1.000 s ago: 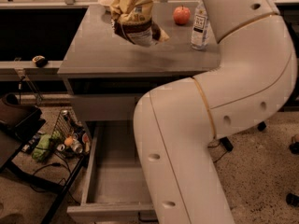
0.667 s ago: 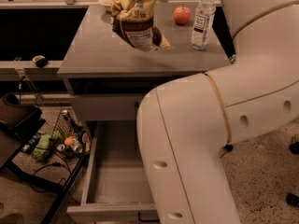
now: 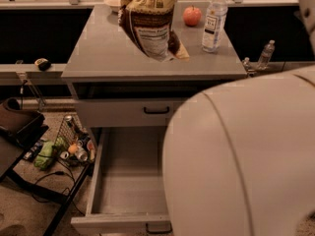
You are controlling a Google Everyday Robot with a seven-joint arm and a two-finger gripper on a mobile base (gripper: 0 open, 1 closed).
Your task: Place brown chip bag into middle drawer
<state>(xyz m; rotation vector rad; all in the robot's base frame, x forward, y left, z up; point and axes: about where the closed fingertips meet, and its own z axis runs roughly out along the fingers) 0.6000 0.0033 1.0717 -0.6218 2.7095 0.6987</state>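
Above counter [image 3: 106, 58], gripper [image 3: 147, 5] pinching brown chip bag [image 3: 150, 36], vertical

we find the brown chip bag [image 3: 152, 36] over the far cabinet top [image 3: 98, 58], apple [image 3: 192, 15] and bottle [image 3: 214, 21] to its right. below, the middle drawer [image 3: 129, 181] stands open nearer us. gripper out of view.

Wrinkled glossy foil bag [image 3: 153, 36] pinched in the pale claw [image 3: 150, 1] at top centre, over the smooth matt grey metal table [image 3: 98, 58] and open drawer [image 3: 128, 181].
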